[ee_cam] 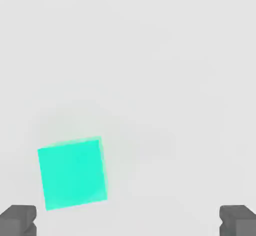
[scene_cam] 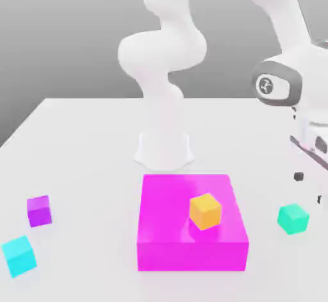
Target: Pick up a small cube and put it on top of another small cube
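Note:
A teal-green small cube [scene_cam: 293, 218] rests on the white table at the exterior view's right. My gripper [scene_cam: 309, 188] hovers just above it and slightly farther to the right, open, with nothing between its fingers. In the hand view the same cube [ee_cam: 72, 173] lies flat on the table below the gripper [ee_cam: 128, 222], off-centre and closer to one dark fingertip [ee_cam: 17, 220] than to the other. An orange small cube [scene_cam: 205, 211] sits on top of a large magenta block [scene_cam: 192, 249] in the middle.
A purple cube [scene_cam: 38, 210] and a cyan cube [scene_cam: 18, 256] lie at the exterior view's left near the table's front. The arm's white base [scene_cam: 164, 150] stands behind the magenta block.

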`<act>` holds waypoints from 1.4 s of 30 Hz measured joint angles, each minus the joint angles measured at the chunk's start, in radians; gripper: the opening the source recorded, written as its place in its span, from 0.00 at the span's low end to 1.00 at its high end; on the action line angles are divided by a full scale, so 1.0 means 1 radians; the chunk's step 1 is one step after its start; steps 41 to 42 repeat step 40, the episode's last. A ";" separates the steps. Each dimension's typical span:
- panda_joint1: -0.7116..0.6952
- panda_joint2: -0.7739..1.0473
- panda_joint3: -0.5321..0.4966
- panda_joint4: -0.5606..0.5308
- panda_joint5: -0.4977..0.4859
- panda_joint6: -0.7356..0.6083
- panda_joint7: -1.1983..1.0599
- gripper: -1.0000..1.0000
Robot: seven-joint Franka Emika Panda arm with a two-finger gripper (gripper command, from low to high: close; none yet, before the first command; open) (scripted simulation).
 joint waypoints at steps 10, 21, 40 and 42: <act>0.060 0.179 -0.069 0.030 -0.069 0.136 0.038 0.00; -0.048 -0.115 -0.065 -0.030 0.050 -0.095 0.034 0.00; -0.326 -0.341 -0.218 -0.144 0.063 -0.206 0.383 1.00; -0.326 -0.341 -0.218 -0.144 0.063 -0.206 0.383 1.00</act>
